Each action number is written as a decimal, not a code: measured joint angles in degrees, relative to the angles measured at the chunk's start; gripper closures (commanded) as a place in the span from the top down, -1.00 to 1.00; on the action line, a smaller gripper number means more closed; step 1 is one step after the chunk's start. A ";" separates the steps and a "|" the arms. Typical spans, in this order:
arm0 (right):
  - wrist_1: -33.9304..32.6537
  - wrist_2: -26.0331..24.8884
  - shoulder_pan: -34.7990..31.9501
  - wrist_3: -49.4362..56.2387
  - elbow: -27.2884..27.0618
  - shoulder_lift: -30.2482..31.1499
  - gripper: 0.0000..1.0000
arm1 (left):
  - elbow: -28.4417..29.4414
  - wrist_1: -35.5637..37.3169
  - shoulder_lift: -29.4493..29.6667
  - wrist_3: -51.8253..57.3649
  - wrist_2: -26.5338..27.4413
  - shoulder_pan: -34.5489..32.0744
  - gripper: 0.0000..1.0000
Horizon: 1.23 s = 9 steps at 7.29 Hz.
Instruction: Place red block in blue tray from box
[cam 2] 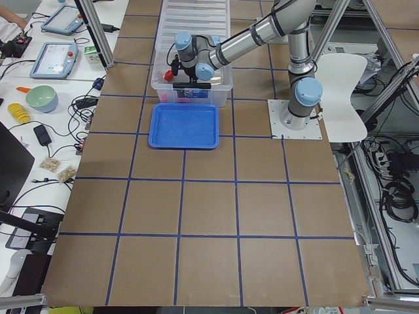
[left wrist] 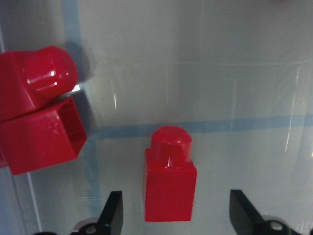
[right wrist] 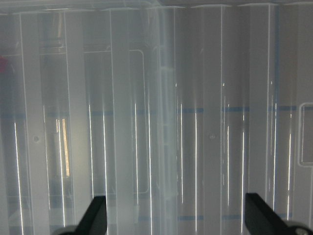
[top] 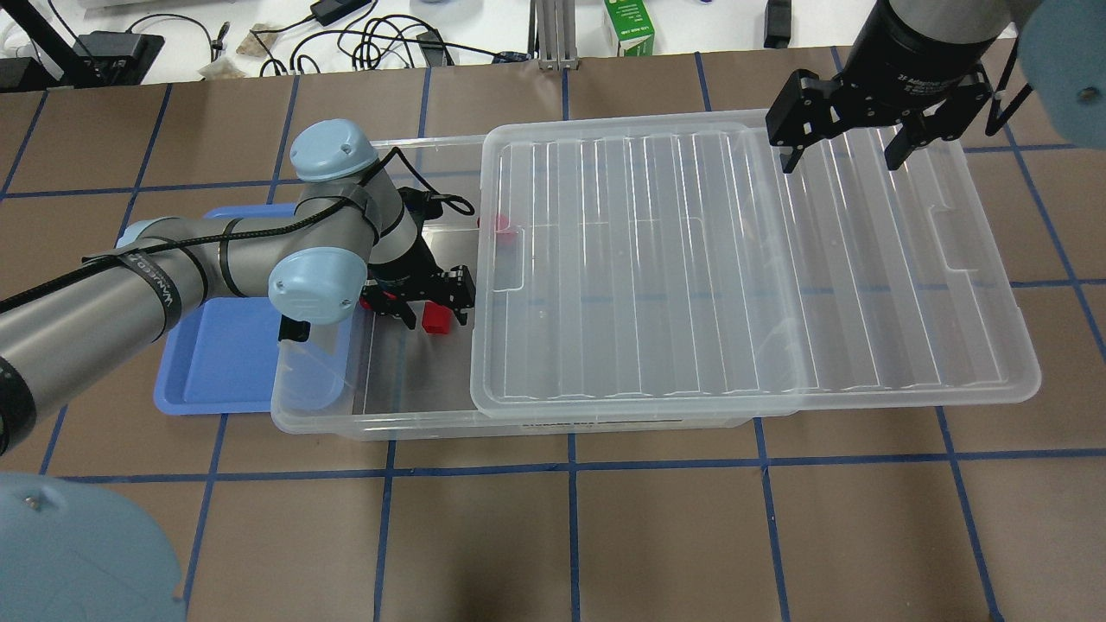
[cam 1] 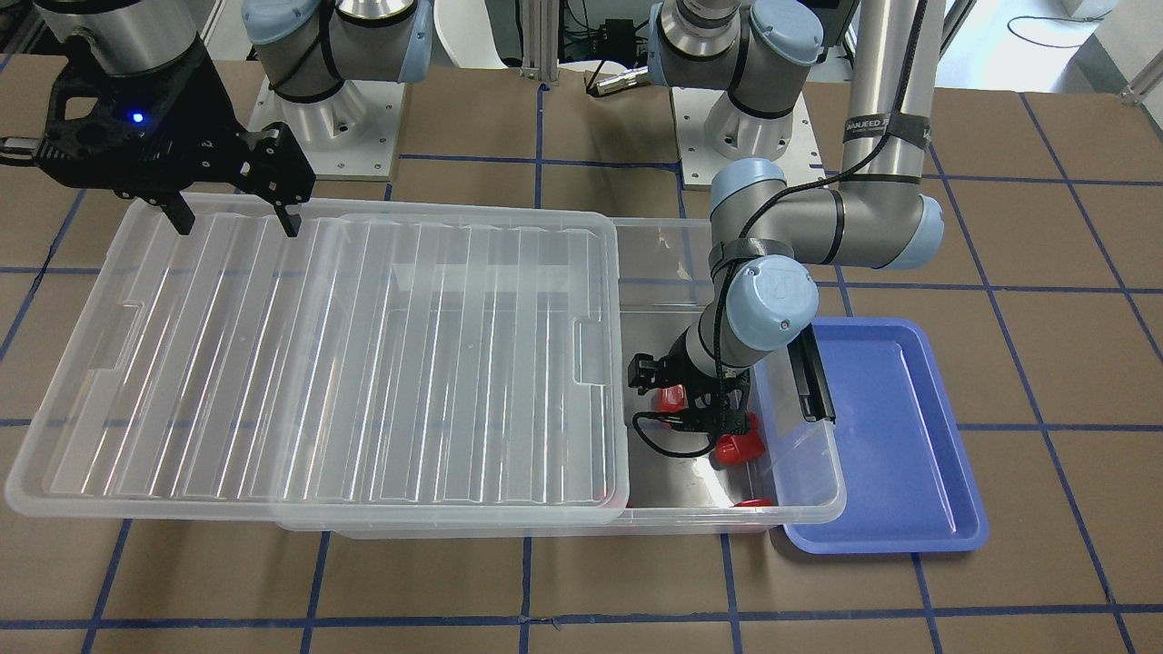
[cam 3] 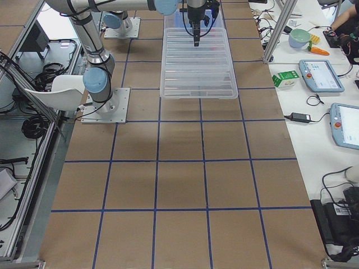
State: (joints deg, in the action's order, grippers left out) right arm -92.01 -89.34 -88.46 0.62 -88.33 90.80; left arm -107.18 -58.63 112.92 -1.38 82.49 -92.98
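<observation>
We are reading "2F Adaptive" in white on the black body of the right gripper (top: 842, 160); the rest of that line is too small to make out. The strap (top: 160, 281) around the left arm is showing "WANJEED". The green carton (top: 628, 26) beyond the box's far side is carrying print that we cannot read, and a dark label strip (top: 587, 423) on the near wall of the box (top: 389, 429) is too blurred to read.

The red block (left wrist: 169, 178) is lying on the floor of the box, in its uncovered end, with its round stub pointing away from the wrist camera. The left gripper (left wrist: 177, 215) is hanging right over it, its fingers (left wrist: 112, 215) apart, one on each side of the block and touching neither face. Close beside it in the box two more red blocks are being cut off by the picture's edge.

The lid (top: 691, 259) is sitting offset along the box, covering most of it and overhanging the end away from the blue tray (top: 216, 371). Its ribs and glare are hiding what lies under it, and a red spot (top: 501, 225) at its edge is too faint to identify. The right gripper is hovering over that overhanging part, fingers apart and holding nothing; the tips are not touching the lid.

The blue tray is lying on the table (top: 605, 536) against the box's uncovered end, partly hidden by the left arm.
</observation>
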 measured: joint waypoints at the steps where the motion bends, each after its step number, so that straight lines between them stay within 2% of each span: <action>1: -0.01 -0.06 0.03 0.06 0.07 -0.19 1.00 | 0.04 0.17 0.45 0.27 -0.06 0.04 -1.00; 6: 0.02 -0.19 0.04 0.08 0.98 -0.56 1.00 | 2.37 -2.37 -0.57 0.64 0.87 0.39 -1.00; 9: 0.12 -0.19 0.04 -0.07 0.64 -0.55 1.00 | 12.65 -18.27 -3.74 0.69 1.37 0.44 -1.00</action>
State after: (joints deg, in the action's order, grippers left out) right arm -91.89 -89.53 -88.42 0.55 -87.68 90.25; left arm -94.53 -76.90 109.18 -0.69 83.87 -92.54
